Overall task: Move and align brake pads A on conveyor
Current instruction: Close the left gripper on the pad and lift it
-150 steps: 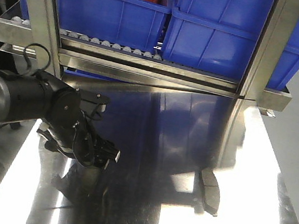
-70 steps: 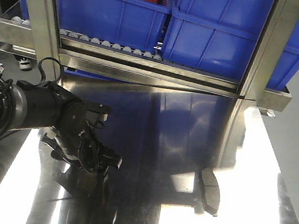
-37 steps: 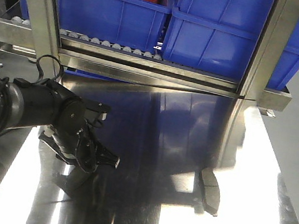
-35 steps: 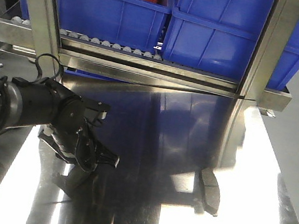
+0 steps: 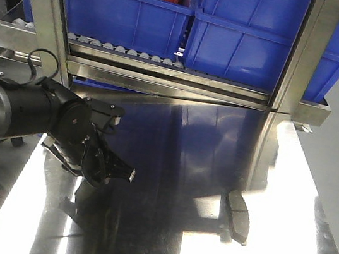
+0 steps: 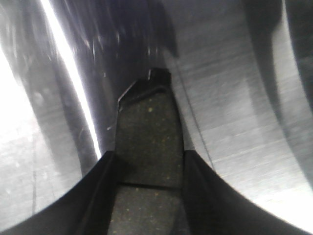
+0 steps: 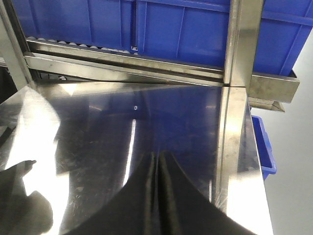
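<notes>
At the left of the front view the left claw (image 5: 115,171) is seen higher and drawn slightly further left than half a second ago, when it was pressed low against the table (image 5: 171,159); a gap is now shown between it and its dark reflection. In the left wrist view a held pad (image 6: 146,166) is seen gripped by its long edges between the two fingers (image 6: 98,196), its notched end pointing away and the brushed steel lying behind it. From this it is judged that the pad has been lifted clear of the table and that the carry to the conveyor is the step in hand; nothing has been aligned yet. Towards the lower right of the front view a second pad (image 5: 237,217) is left lying flat on the steel, well apart from the claw. In the right wrist view the right claw (image 7: 156,161) is seen clenched on nothing, its fingers pressed together above the table. Counted: two pads are visible, one gripped and one lying; two claws, one loaded and one empty; at least three blue bins (image 5: 123,11) are ranged across the top of the front view.
</notes>
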Robot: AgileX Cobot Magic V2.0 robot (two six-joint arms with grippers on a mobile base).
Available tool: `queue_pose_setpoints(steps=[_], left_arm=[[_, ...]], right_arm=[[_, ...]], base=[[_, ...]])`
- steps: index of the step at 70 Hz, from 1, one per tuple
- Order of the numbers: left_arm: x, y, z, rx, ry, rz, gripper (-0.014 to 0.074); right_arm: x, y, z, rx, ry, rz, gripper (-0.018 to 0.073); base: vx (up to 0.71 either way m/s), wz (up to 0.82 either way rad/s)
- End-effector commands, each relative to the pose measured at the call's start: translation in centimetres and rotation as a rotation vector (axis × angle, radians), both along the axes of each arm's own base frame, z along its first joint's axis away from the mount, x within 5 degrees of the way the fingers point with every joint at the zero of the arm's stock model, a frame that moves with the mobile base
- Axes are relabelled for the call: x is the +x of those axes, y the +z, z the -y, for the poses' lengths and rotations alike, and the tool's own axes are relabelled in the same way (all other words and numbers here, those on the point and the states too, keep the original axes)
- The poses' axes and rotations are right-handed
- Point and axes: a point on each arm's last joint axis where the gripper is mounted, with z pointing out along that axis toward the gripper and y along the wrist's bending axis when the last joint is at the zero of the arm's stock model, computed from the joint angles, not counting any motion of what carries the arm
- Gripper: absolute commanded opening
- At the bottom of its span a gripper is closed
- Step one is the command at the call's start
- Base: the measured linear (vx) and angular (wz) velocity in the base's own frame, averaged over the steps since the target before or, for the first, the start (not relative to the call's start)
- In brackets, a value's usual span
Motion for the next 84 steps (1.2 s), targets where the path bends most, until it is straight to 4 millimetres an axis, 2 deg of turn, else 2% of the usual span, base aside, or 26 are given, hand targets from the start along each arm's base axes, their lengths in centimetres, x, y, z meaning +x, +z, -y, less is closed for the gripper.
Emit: queue_pose_setpoints(steps=[1, 15, 31, 41, 58, 70, 84], left_arm=[[0.1, 3.4, 0.3, -0.065, -0.011, 0.127, 0.0097], [-0.1, 3.9, 0.2, -0.071, -0.011, 0.139, 0.0097], [-1.4, 6.3, -0.5, -0.107, -0.036, 0.228, 0.0097], [-4.0, 7.1, -1.8, -0.155, -0.043, 0.315, 0.0097], [-9.9, 8.2, -4.9, -0.218, -0.048, 0.43, 0.0098], [-13.4, 8.1, -6.8, -0.236, -0.047, 0.464, 0.0098], [-16.1, 7.5, -8.2, -0.289, -0.041, 0.543, 0.0098]], right_arm=[[0.2, 1.6, 0.0, 0.007, 0.001, 0.095, -0.0001], [0.2, 1.6, 0.0, 0.007, 0.001, 0.095, -0.0001], [0.2, 1.6, 0.0, 0.007, 0.001, 0.095, -0.0001], [0.2, 1.6, 0.0, 0.009, 0.001, 0.094, -0.0001], [0.2, 1.6, 0.0, 0.009, 0.001, 0.094, -0.0001], [0.2, 1.6, 0.0, 0.009, 0.001, 0.094, -0.0001], [0.2, 1.6, 0.0, 0.009, 0.001, 0.094, -0.0001]], base=[[0.0, 0.0], [0.0, 0.0], [0.0, 0.0], [0.0, 0.0], [0.0, 0.0], [0.0, 0.0], [0.0, 0.0]])
